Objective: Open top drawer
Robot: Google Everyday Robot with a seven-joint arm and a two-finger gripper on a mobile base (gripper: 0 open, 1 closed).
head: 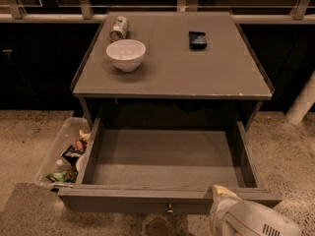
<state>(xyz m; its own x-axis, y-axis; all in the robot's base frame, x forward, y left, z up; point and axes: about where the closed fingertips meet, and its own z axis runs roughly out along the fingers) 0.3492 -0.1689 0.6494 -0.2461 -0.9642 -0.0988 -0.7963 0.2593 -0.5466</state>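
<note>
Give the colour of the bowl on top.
The bowl is plain white, in the camera view; the gripper is at the front right of the top drawer.

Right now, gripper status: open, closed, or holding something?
Gripper: at the front rim of the open wide grey top drawer; state cannot be told.

You have the wide grey flat-fronted top drawer (162,156) standing far out from under the grey tabletop (172,73), toward the camera. Its shallow plain grey box lies level, with both side walls and the floor in full view. One small round metal knob (170,209) sits mid-front on the panel. The white gripper (222,192) is at the panel's top edge, right of the knob.
</note>
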